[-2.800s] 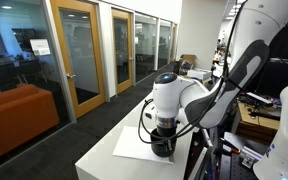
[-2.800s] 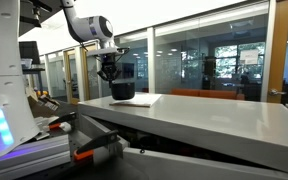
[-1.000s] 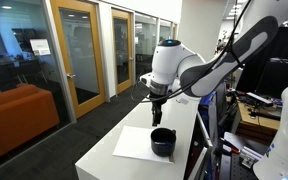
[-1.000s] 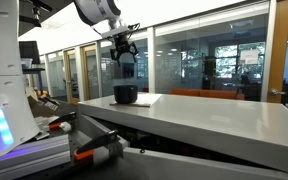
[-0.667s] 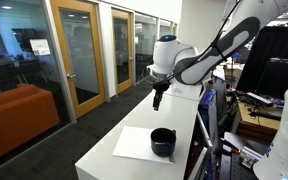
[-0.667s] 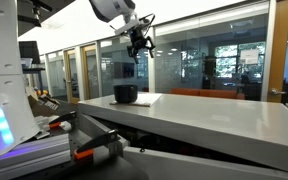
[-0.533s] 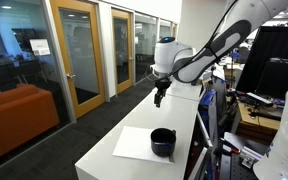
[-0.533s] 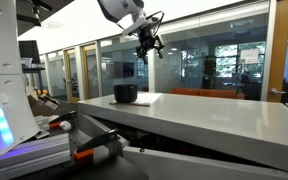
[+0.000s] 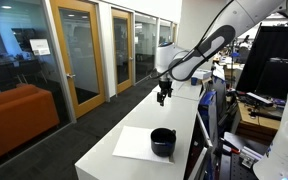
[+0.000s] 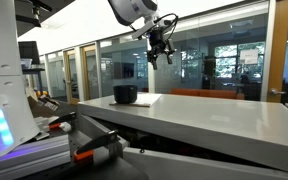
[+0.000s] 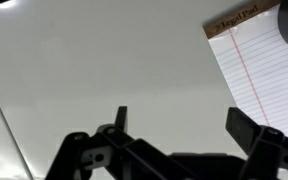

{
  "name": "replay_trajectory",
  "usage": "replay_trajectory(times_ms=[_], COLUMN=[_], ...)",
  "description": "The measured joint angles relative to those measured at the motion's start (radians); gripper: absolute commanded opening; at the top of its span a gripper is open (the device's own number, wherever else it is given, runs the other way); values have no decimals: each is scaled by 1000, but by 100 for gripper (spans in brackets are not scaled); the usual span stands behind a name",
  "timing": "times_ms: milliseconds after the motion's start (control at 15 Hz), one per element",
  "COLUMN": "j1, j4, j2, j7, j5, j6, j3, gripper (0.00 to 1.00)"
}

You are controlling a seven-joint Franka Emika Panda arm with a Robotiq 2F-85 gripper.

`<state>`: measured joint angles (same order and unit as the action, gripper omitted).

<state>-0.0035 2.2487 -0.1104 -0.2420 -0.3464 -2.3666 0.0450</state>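
The black cup (image 9: 163, 141) stands upright on a lined pad (image 9: 134, 143). The pad lies flat on the white worktop (image 9: 99, 158). Nothing touches the cup.

The pincer (image 9: 163, 98) hangs high in the air, well apart from the cup. In an exterior view the cup (image 10: 125, 93) is at about 8 o'clock from the pincer (image 10: 157, 58).

In the wrist view the pincer (image 11: 179, 115) is wide open with nothing between its fingers (image 11: 121, 118). Only bare worktop (image 11: 104, 60) lies under it. A corner of the pad (image 11: 249, 60) shows at 2 o'clock.

The work looks done to me. The cup stands by itself on the pad and the pincer is empty and clear of it. I see nothing left undone.
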Motion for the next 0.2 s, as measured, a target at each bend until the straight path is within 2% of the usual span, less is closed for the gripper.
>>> replay_trajectory(times_ms=[200], j1=[0], j4=[-4], j2=[0], j7=[0], j5=[1], j6=[7], j3=[-1], gripper=[100])
